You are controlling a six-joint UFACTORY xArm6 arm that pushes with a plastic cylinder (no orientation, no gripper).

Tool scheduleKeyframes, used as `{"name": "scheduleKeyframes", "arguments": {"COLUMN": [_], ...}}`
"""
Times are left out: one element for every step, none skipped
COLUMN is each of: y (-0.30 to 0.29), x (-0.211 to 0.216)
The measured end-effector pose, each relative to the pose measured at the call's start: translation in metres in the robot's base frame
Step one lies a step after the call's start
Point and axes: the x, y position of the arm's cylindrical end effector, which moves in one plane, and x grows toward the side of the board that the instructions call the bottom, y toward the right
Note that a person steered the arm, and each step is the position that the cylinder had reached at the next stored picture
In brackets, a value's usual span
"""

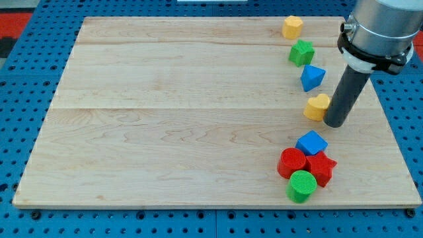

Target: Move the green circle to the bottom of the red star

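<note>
The green circle (302,185) lies near the board's bottom edge at the view's right, touching the lower left of the red star (321,168). A red circle (291,162) sits against the star's left side and a blue cube (312,143) against its top. My tip (334,123) stands above this cluster, right beside a yellow heart (317,106) on its right side, and apart from the green circle.
A blue block (312,77), a green star (301,52) and a yellow hexagon (292,27) run up the view's right toward the top edge. The wooden board (165,112) lies on a blue pegboard.
</note>
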Motion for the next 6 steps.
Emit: {"name": "scheduleKeyframes", "arguments": {"y": [-0.076, -0.103, -0.119, -0.167, -0.138, -0.112], "x": [0.008, 0.050, 0.088, 0.114, 0.143, 0.143]}}
